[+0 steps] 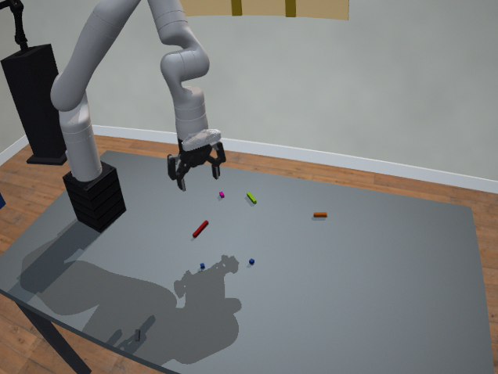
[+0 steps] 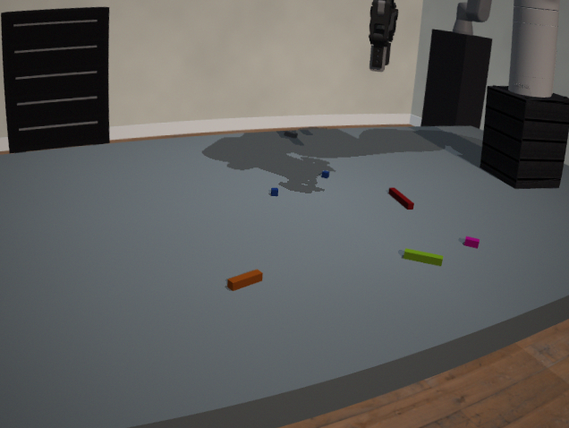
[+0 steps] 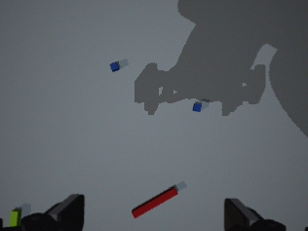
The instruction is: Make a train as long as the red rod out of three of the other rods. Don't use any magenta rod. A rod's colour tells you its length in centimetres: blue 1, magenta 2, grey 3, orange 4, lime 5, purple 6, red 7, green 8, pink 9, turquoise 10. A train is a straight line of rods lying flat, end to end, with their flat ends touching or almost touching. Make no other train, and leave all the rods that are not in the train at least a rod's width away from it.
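Red rod point(image 1: 200, 228) point(image 2: 401, 198) point(image 3: 155, 203) — flat, apart from the lime rod point(image 1: 251, 197) point(image 2: 423, 257) point(image 3: 16, 217).

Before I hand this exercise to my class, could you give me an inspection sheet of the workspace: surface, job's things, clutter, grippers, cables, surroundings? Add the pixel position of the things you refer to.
Surface: grey table point(image 1: 362, 281) point(image 2: 138, 345) point(image 3: 63, 121), partly in the arm's shadow.
Job's things: red rod point(image 1: 200, 228) point(image 2: 401, 198) point(image 3: 155, 203), lime rod point(image 1: 251, 197) point(image 2: 423, 257) point(image 3: 16, 217), one blue rod point(image 1: 202, 265) point(image 2: 326, 174) point(image 3: 197, 106) and another blue rod point(image 1: 251, 261) point(image 2: 274, 192) point(image 3: 114, 66), all apart; no train built.
Clutter: no foreign objects seen; spare rods are magenta point(image 1: 221, 194) point(image 2: 471, 242), orange point(image 1: 320, 214) point(image 2: 245, 279) and grey point(image 1: 137, 335) point(image 2: 290, 134), the last in shadow.
Grippers: one hand point(image 1: 200, 179) point(image 2: 377, 66) point(image 3: 153, 212), open, holding nothing, above the table.
Cables: nothing seen.
Surroundings: wooden floor point(image 1: 488, 209) point(image 2: 529, 377), pale walls point(image 1: 362, 100) point(image 2: 230, 59).
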Motion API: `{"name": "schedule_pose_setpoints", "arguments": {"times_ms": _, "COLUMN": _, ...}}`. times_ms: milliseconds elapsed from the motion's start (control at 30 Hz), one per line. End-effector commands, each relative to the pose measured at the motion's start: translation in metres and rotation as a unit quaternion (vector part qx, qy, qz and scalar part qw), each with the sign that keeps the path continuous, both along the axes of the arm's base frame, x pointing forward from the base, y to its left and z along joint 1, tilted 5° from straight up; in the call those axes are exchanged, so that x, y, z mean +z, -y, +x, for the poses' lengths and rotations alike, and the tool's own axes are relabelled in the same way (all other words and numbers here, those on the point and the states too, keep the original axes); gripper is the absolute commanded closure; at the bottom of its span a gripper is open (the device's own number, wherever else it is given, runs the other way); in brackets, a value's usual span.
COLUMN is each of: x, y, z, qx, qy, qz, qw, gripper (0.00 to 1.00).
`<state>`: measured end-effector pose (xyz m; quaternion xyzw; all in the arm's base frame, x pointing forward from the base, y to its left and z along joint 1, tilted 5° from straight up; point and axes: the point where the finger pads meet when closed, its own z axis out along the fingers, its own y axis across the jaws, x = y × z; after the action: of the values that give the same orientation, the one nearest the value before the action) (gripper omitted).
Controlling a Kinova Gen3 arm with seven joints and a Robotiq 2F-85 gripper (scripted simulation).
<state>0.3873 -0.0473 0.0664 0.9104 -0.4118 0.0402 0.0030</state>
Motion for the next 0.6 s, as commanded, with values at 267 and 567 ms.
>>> {"name": "schedule_pose_setpoints", "arguments": {"times_ms": 267, "x": -0.008, "y": 0.008, "z": -0.006, "qx": 0.064, "qy": -0.016, "qz": -0.013, "qw": 0.998, "gripper": 0.00}}
{"name": "schedule_pose_setpoints", "arguments": {"times_ms": 567, "x": -0.023, "y": 0.018, "z": -0.014, "qx": 0.187, "qy": -0.043, "qz": -0.031, "qw": 0.981, "gripper": 0.00}}
